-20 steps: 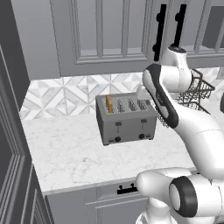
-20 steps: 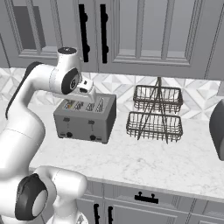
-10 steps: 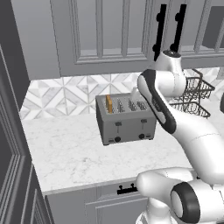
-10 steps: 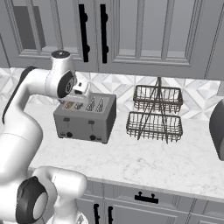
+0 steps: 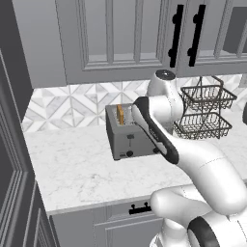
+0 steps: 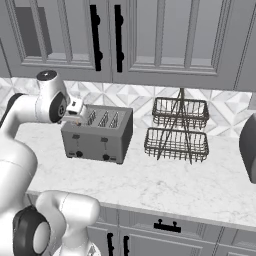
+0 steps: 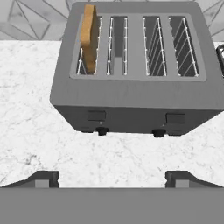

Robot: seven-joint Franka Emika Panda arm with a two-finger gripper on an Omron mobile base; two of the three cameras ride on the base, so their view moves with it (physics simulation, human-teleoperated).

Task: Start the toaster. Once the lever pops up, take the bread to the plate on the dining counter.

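Observation:
The grey four-slot toaster [image 7: 131, 94] stands on the marble kitchen counter, its two dark levers [image 7: 96, 116] and two black knobs [image 7: 102, 130] facing me. The bread [image 7: 89, 37] stands upright in the leftmost slot, its top sticking out; it also shows as the bread [image 5: 120, 115] beside my forearm. My gripper [image 7: 113, 179] is open with nothing between its fingertips [image 7: 43, 178], above the counter in front of the toaster. In the right base view the gripper [image 6: 75, 111] hovers at the upper left end of the toaster [image 6: 97, 135]. The plate and the dining counter are out of view.
A two-tier wire basket rack [image 6: 176, 131] stands right of the toaster, and a dark appliance [image 6: 248, 147] sits at the far right edge. Grey wall cabinets [image 6: 125, 40] hang above. The counter [image 5: 82, 169] has free room left of and in front of the toaster.
My hand has swung left and a little lower, from over the toaster's middle to its left front end. The toaster and the bread have not moved.

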